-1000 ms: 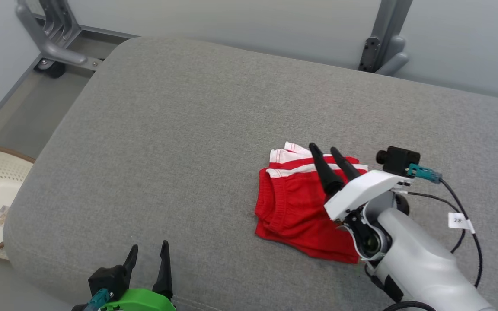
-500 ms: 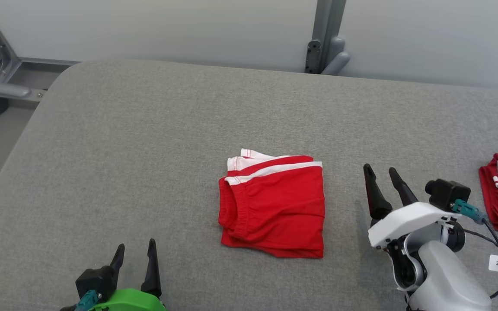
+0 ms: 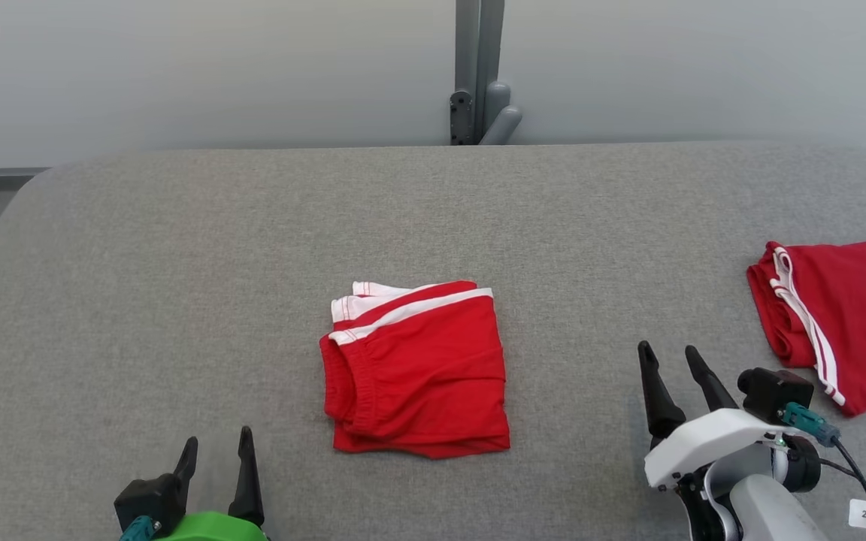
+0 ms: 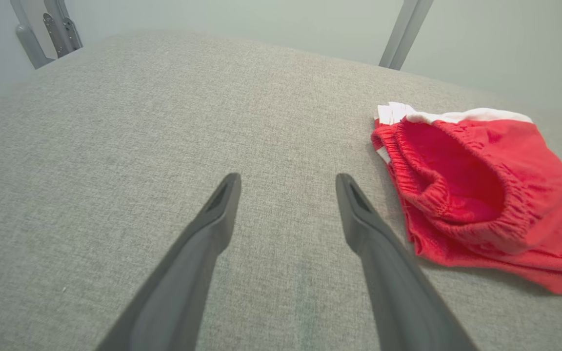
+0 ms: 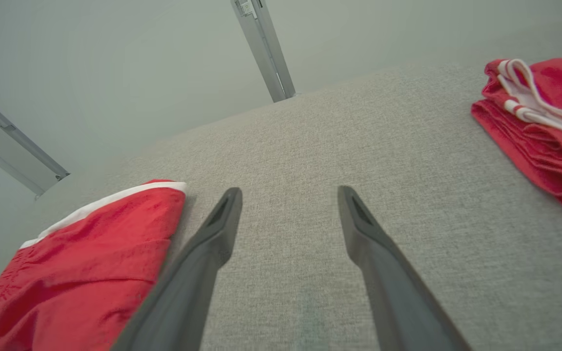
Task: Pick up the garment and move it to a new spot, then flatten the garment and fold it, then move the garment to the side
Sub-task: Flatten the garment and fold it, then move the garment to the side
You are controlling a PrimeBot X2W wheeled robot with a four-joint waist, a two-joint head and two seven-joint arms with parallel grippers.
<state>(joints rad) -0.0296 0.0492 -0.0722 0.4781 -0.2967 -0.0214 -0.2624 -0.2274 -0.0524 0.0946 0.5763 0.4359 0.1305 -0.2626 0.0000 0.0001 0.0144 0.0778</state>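
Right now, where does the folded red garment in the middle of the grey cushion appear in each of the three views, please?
Head view: folded red garment at the centre, on the grey cushion.
Left wrist view: folded red garment at the right edge, at middle height.
Right wrist view: folded red garment in the lower left corner.
Shared landmark: the grey upright post behind the cushion.

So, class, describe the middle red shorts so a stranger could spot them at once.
Start at the wide grey cushion, then look to its middle. The folded red shorts lie there as a neat square, white band along the far edge; the other red shorts lie at the right edge.
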